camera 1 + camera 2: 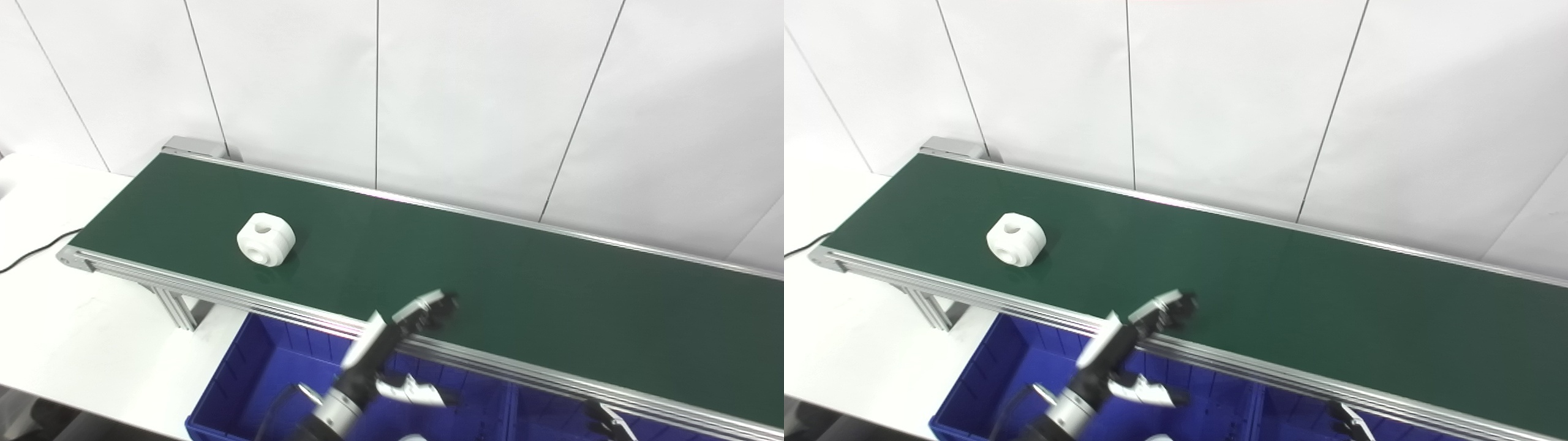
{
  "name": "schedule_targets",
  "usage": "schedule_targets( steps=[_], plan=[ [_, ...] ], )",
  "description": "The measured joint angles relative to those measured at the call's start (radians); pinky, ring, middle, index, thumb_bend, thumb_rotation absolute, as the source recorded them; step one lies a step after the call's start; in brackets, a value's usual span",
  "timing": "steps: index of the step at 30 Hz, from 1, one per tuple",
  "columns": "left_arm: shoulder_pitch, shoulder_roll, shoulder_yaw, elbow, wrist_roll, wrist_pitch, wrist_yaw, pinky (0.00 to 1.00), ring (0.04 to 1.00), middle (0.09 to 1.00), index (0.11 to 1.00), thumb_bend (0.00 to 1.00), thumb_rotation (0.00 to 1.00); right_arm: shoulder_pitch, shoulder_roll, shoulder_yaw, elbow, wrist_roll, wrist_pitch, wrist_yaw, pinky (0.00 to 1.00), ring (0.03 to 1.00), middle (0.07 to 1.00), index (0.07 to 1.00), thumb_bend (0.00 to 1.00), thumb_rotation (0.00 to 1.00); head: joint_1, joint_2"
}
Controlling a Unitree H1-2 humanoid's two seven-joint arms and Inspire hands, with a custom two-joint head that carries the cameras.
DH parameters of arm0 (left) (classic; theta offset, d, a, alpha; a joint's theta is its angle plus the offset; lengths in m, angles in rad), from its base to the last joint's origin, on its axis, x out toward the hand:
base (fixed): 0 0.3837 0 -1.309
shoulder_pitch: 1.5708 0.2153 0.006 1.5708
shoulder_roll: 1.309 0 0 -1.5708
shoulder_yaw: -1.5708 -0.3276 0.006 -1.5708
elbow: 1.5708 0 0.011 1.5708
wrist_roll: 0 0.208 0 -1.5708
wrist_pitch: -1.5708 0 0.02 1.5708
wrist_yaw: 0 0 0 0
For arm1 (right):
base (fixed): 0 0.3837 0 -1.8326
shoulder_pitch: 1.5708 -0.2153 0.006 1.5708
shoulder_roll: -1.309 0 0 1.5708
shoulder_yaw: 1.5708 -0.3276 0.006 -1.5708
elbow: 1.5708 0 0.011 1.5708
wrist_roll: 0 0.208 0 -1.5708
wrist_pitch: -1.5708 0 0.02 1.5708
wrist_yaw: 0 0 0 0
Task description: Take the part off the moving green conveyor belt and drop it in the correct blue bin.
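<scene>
A white round part with a hole in its side lies on the green conveyor belt, toward the belt's left end. My left hand rises from the bottom over the blue bin, its fingertips over the belt's near rail, well to the right of the part. Its fingers are spread and its thumb sticks out apart, with nothing held. Only a dark tip of my right hand shows at the bottom edge, below the belt's rail.
A second blue bin adjoins the first on the right, below the rail. A small white object peeks up at the bottom edge inside the first bin. A black cable crosses the white table at left. White wall panels stand behind the belt.
</scene>
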Motion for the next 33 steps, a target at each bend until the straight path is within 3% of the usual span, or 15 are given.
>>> schedule_targets(
  steps=[1,2,4,6,7,13,15,19,22,27,33],
  plan=[
    [-0.011,0.02,0.026,-0.014,0.007,-0.001,-0.006,0.76,0.843,0.885,0.896,0.74,0.39,-0.003,-0.001,0.01,0.0,0.003,0.0,-0.007,0.65,0.74,0.789,0.796,0.63,0.59,0.0,0.0],
    [-0.023,0.035,0.044,-0.02,0.01,-0.001,-0.01,0.75,0.839,0.883,0.894,0.75,0.39,-0.005,-0.001,0.017,-0.001,0.003,0.0,-0.012,0.64,0.735,0.784,0.791,0.65,0.6,-0.014,0.027],
    [-0.036,0.065,0.081,-0.032,0.017,0.0,-0.017,0.75,0.831,0.875,0.886,0.75,0.37,-0.01,-0.003,0.037,-0.003,0.001,0.0,-0.032,0.63,0.726,0.776,0.782,0.69,0.63,-0.048,0.028],
    [-0.048,0.087,0.115,-0.047,0.02,0.004,-0.021,0.77,0.837,0.873,0.885,0.73,0.31,-0.014,-0.006,0.057,-0.008,-0.006,0.0,-0.055,0.6,0.705,0.758,0.765,0.72,0.64,-0.124,0.067],
    [-0.06,0.098,0.137,-0.044,0.013,0.007,-0.03,0.77,0.838,0.873,0.886,0.73,0.31,-0.016,-0.008,0.067,-0.011,-0.018,0.0,-0.078,0.6,0.704,0.757,0.763,0.72,0.64,-0.124,0.068],
    [-0.177,0.174,0.225,-0.018,0.016,0.05,-0.053,0.82,0.855,0.879,0.89,0.73,0.31,-0.015,-0.01,0.075,-0.062,-0.039,0.0,-0.104,0.63,0.722,0.773,0.776,0.72,0.64,-0.193,0.136],
    [-0.215,0.182,0.238,0.006,0.018,0.073,-0.063,0.82,0.871,0.892,0.897,0.73,0.29,-0.015,-0.006,0.064,-0.063,-0.039,-0.001,-0.092,0.63,0.73,0.777,0.781,0.73,0.66,-0.193,0.137],
    [-0.255,0.194,0.234,0.045,0.082,0.144,-0.086,0.82,0.872,0.895,0.905,0.71,0.25,-0.014,0.004,0.052,-0.063,-0.04,-0.001,-0.076,0.63,0.727,0.777,0.785,0.72,0.67,-0.212,0.172],
    [-0.286,0.216,0.222,0.09,0.129,0.15,-0.098,0.81,0.875,0.902,0.91,0.72,0.24,-0.015,0.013,0.048,-0.061,-0.048,-0.001,-0.077,0.63,0.72,0.774,0.784,0.73,0.69,-0.224,0.184],
    [-0.352,0.253,0.196,0.172,0.233,0.164,-0.1,0.81,0.876,0.903,0.91,0.74,0.23,-0.029,0.018,0.047,-0.043,-0.06,-0.001,-0.088,0.63,0.721,0.774,0.787,0.73,0.72,-0.22,0.184],
    [-0.382,0.256,0.14,0.246,0.357,0.191,-0.093,0.79,0.872,0.915,0.929,0.76,0.19,-0.032,0.02,0.044,-0.041,-0.056,-0.001,-0.088,0.63,0.718,0.772,0.782,0.73,0.71,-0.203,0.186]
  ],
)
